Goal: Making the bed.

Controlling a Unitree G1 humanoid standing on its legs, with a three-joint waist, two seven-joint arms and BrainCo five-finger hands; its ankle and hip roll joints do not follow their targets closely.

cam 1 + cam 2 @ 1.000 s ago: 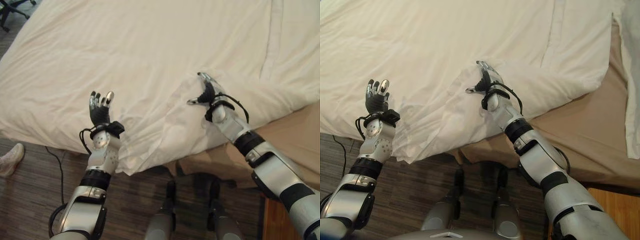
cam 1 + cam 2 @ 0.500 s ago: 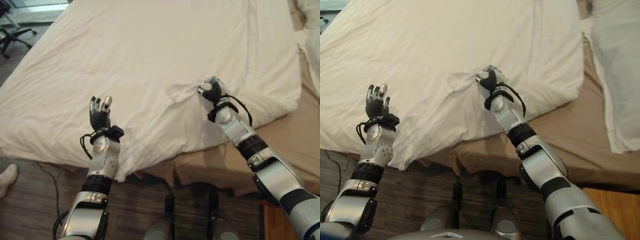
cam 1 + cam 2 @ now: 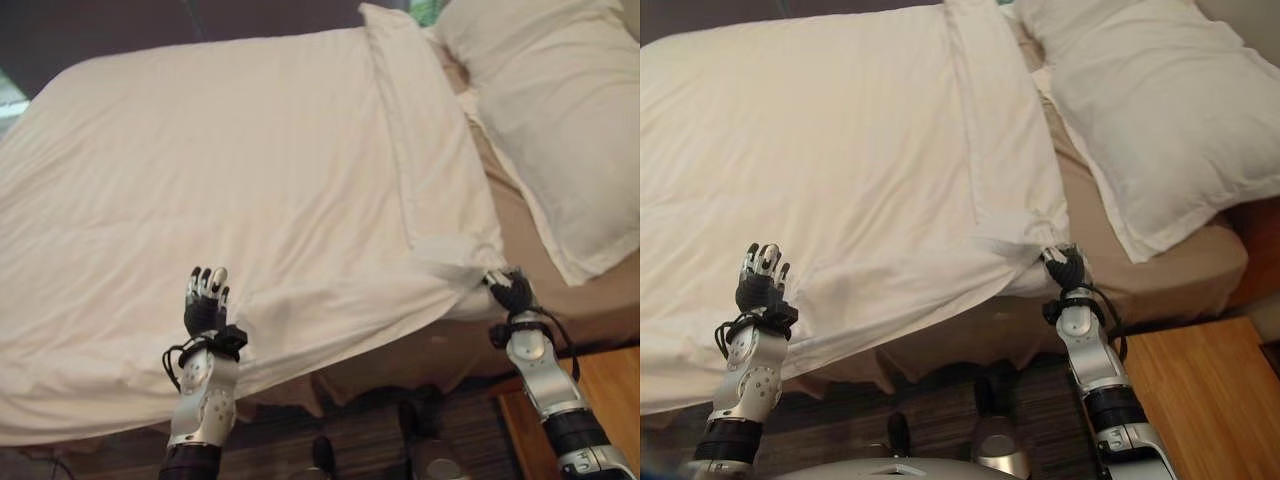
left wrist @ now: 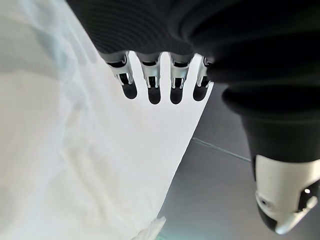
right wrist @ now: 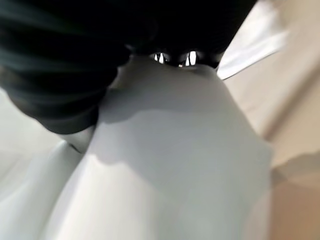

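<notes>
White duvet (image 3: 230, 200) lies spread across most of the bed, covering it from the far edge to the near side, with a folded band running along its pillow-side end. Its near corner (image 3: 455, 262) is bunched and pulled toward the bed's near edge, where the right hand (image 3: 512, 292) has fingers clenched round the cloth; the right wrist view shows white fabric pressed right against the palm. Tan fitted sheet (image 3: 560, 300) is exposed between the duvet's end and the large white pillow (image 3: 545, 110), which sits at the head of the bed. Left hand (image 3: 206, 303) is raised at the near edge, just beside the duvet's hanging hem, fingers straight and released, holding nothing; the left wrist view confirms the straight fingers (image 4: 152, 85) with cloth past them but not gripped.

Risks, as judgement:
1. Only 1 hand has cloth, so any further pull loads 1 corner and likely skews the duvet, leaving the folded band crooked against the pillow.
2. The grip looks like a small pinch of bunched fabric; a sharp tug could slip it free.
3. The near hem already hangs over the side; pulling further toward the robot would drag more off the mattress.
4. Wooden nightstand (image 3: 1185, 390) is near the right arm; a wide swing could strike it.
</notes>
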